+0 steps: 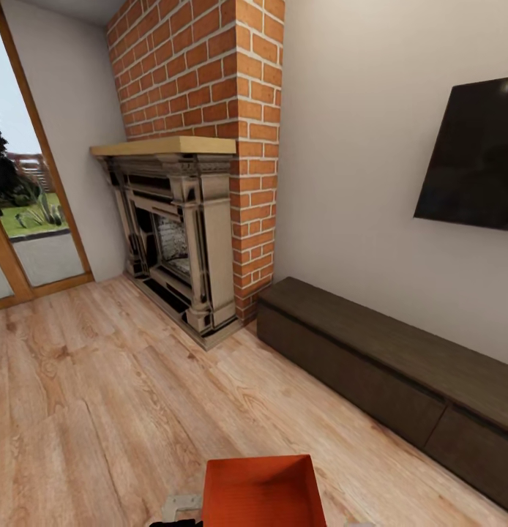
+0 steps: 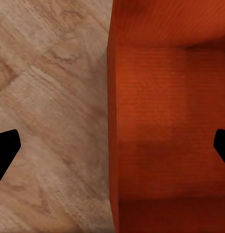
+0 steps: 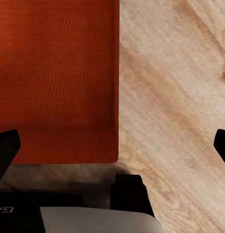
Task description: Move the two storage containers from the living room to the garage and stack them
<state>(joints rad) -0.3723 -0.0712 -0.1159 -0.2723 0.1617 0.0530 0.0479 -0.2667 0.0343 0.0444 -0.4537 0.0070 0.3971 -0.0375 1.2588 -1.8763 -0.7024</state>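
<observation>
The orange-red storage container point(image 1: 260, 492) sits at the near edge of the head view, right in front of the robot over the wood plank floor point(image 1: 100, 410), open side up, and it lies between the two arms. In the left wrist view the left gripper point(image 2: 112, 148) straddles one side wall of the bin point(image 2: 165, 121), fingers spread wide, one dark fingertip point(image 2: 5, 150) over bare planks and the other over the bin's inside. The right gripper point(image 3: 112, 145) is spread as wide beside the opposite wall point(image 3: 56, 77) (not pinching it). Neither arm is clearly nearer. Which way its long axis runs I cannot tell. Its plastic is finely ribbed and thin-walled. Beyond stand the brick fireplace point(image 1: 203, 95) and a dark low cabinet point(image 1: 386, 366), so this is the living room, garage yet to come.
</observation>
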